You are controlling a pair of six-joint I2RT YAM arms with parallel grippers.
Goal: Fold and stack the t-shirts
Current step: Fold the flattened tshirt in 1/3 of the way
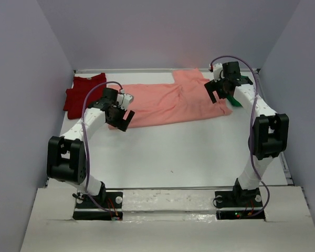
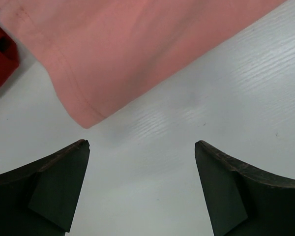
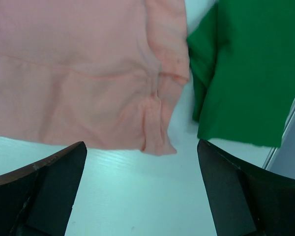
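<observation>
Next fold pending: both arms' jaws gape empty beside the flat salmon-pink cotton t-shirt (image 1: pixel 168 102), whose near corners need pinching next.

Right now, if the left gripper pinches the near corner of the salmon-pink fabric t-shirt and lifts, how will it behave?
Probably floppy: the salmon-pink fabric t-shirt lies flat with soft creases, so it should sag from the left gripper. Likely light: thin cloth. Pushed, it may bunch rather than slide on the white table.

a lab test cell: white table (image 1: pixel 178 157) enclosed by plain grey walls (image 1: pixel 21 79).
</observation>
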